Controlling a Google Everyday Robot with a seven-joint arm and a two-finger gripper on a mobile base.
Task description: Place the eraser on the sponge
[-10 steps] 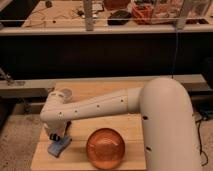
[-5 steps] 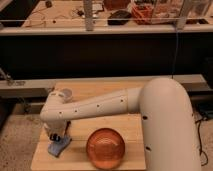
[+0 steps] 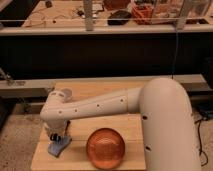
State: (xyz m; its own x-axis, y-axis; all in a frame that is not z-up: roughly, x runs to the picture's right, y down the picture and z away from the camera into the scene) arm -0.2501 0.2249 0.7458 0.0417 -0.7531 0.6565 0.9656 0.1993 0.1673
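Note:
The sponge [image 3: 59, 147] is a small flat blue-grey pad lying near the front left corner of the wooden table [image 3: 125, 125]. My gripper [image 3: 55, 136] points down at the end of the white arm [image 3: 95, 107], right above the sponge's back edge but clear of it. A small dark-and-white shape shows at the gripper's tip. I cannot make out the eraser as a separate thing, so it is hidden at or under the gripper.
A round shiny copper-orange bowl [image 3: 105, 148] sits upside down on the table just right of the sponge. The arm's bulky white upper link [image 3: 172, 125] covers the table's right side. Behind the table runs a dark counter with a cluttered bench [image 3: 125, 15] beyond.

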